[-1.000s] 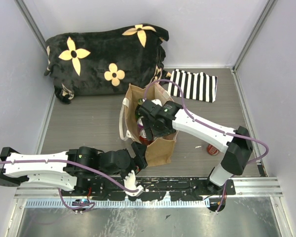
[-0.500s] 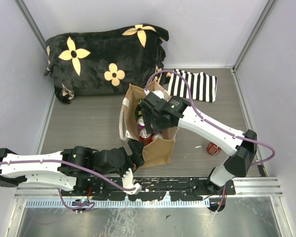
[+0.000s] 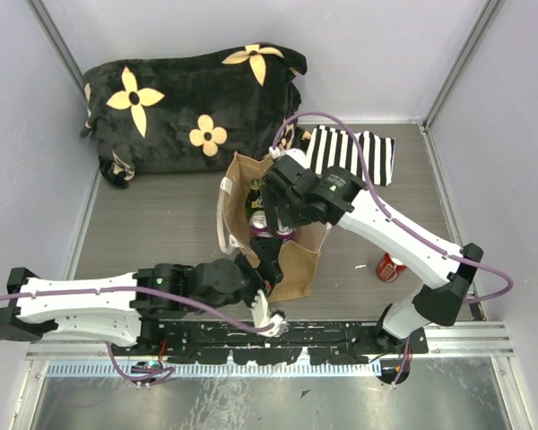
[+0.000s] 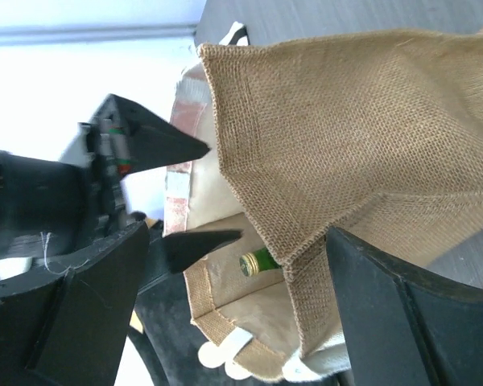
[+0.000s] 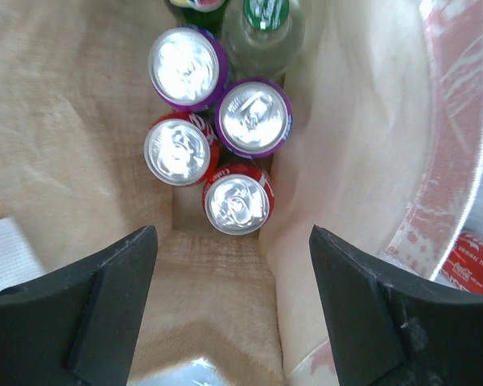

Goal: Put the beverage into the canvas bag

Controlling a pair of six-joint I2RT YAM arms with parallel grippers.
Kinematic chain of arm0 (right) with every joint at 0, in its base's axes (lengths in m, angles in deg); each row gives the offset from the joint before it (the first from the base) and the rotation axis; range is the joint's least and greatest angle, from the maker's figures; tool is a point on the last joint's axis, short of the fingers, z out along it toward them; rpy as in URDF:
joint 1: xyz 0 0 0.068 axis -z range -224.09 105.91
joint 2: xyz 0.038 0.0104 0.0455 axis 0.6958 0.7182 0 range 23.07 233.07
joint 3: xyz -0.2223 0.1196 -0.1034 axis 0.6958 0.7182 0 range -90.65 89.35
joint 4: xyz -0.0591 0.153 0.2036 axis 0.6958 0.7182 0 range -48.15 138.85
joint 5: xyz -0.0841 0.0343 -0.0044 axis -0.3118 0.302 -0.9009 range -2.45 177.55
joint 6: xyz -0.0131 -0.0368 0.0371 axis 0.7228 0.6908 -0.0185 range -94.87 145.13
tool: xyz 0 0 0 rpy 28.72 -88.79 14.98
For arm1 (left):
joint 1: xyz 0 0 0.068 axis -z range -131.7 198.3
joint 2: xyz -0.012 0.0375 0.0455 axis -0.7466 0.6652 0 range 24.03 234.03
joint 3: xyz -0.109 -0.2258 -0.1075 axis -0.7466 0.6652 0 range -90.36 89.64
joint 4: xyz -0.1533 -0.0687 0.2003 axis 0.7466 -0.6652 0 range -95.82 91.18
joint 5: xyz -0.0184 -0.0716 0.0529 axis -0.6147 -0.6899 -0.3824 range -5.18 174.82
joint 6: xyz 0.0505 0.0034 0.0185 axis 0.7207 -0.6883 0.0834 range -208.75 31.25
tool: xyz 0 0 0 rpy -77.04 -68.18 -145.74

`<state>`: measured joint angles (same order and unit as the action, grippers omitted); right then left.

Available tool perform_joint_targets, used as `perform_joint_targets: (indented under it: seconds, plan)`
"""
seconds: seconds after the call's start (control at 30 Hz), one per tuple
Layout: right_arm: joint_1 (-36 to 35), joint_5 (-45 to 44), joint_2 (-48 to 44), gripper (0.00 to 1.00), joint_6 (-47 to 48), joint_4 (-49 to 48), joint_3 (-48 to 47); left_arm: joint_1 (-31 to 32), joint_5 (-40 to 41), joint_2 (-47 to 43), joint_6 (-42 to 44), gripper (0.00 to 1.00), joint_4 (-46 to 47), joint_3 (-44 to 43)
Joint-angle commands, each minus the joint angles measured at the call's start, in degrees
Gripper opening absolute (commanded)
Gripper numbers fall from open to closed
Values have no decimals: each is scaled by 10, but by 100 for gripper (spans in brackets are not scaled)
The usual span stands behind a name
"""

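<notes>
the canvas bag [image 4: 370,129] is coarse, open-weave cloth, matt tan outside, with a smoother, paler lining. inside it, the cans [image 5: 249,117] show bright, mirror-like metal tops and glossy painted sides, beside a clear, shiny bottle [image 5: 266,36]. the fingers [image 5: 105,305] of the right gripper [image 5: 232,241] are matt black plastic. a plush, velvety blanket [image 3: 188,107] lies at the far left corner of the matt grey wood-grain table [image 3: 161,224].

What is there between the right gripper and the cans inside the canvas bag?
Nothing: in the right wrist view the open right gripper hangs straight above the cans, with only the canvas bag walls around.
</notes>
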<state>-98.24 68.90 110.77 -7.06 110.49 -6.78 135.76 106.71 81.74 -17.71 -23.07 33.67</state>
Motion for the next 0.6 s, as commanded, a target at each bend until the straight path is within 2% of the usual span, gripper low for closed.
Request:
perform_joint_targets:
  seconds: [0.0,0.13,0.27,0.4,0.57]
  plan:
    - [2,-49,-42,82,-13,-9,-68,-46,20,54,-39,98,85,-9]
    - [6,-71,-45,82,-13,-4,-98,-88,18,98,-62,98,112,-19]
    - [10,-78,-46,82,-9,3,-120,-98,11,95,-56,98,120,-32]
    - [12,-73,-50,82,-10,4,-121,-96,-18,40,-73,98,73,-35]
    - [15,-71,-56,82,-10,4,-116,-67,-46,-64,-133,98,-52,-48]
